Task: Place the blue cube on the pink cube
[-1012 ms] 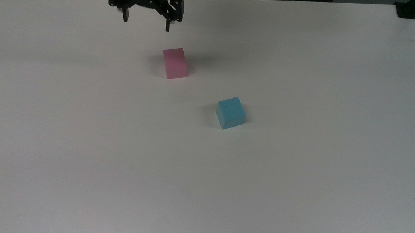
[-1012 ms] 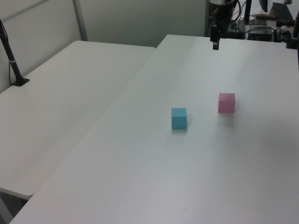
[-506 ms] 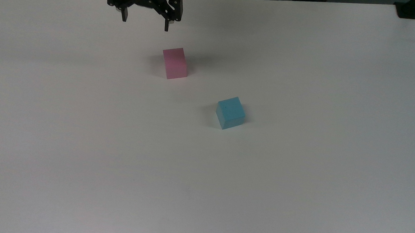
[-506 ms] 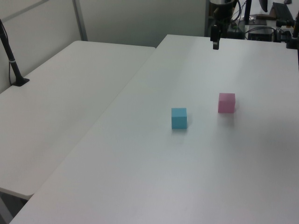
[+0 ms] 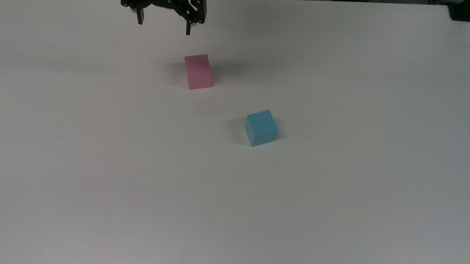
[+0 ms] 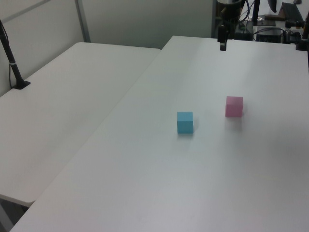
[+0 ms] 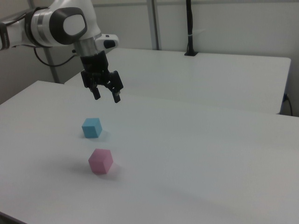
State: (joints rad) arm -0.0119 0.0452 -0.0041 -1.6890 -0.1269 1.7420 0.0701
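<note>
My fingers (image 5: 189,28) are spread wide with nothing in them, hanging high over the table's (image 5: 337,195) far edge. The blue cube (image 5: 261,127) sits nearer, apart from the pink cube (image 5: 198,71), so I've yet to move across to it.

Worktop (image 5: 93,172): plain white, matte.
Pink cube (image 5: 198,71): resting flat on the worktop, toward the far edge in the top view.
Blue cube (image 5: 261,127): also on the worktop, apart from the pink cube, lower and to the top view's right of it.
Second worktop (image 6: 72,92): white, butted alongside at the left view's left.
</note>
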